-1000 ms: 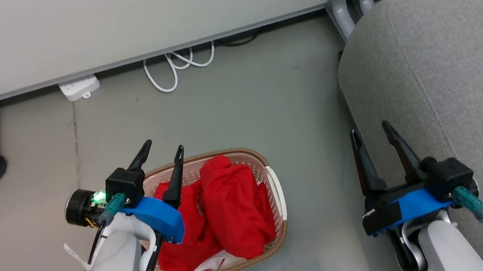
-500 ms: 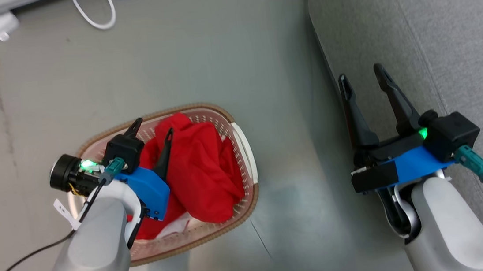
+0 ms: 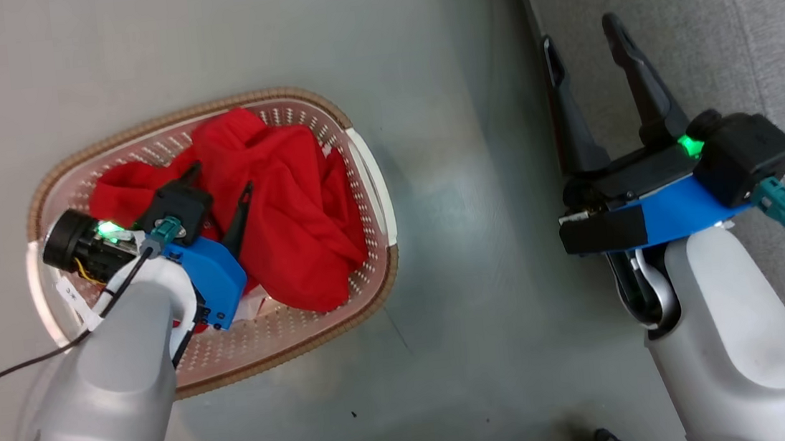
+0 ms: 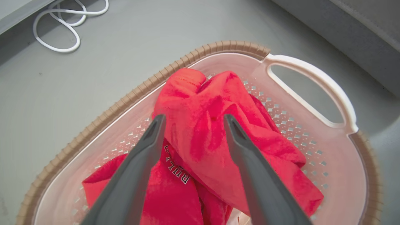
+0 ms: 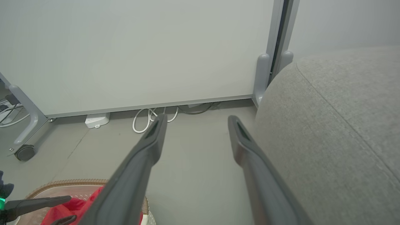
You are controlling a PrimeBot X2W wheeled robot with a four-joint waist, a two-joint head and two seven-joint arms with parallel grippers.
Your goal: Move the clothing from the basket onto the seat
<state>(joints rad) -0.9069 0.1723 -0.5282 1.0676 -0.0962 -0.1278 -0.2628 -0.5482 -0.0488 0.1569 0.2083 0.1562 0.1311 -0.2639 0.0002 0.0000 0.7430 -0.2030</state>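
The left gripper (image 4: 194, 120) is spread wide and empty, its fingers (image 4: 147, 147) either side of a raised fold of the red jerseys (image 3: 282, 195); contact unclear; the jerseys lie heaped in the laundry basket (image 3: 301, 323) on the grey floor (image 3: 445, 172); the right gripper (image 3: 580, 33), equally wide and empty, hangs at the sofa cushion (image 3: 706, 39) edge; a second ago the left gripper hung over the basket's left rim.

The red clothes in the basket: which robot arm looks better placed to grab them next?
Left, most likely. The left gripper hangs open over the clothing in the basket, fingers straddling a raised fold. The right gripper, also open, sits beside the seat, away from the basket.
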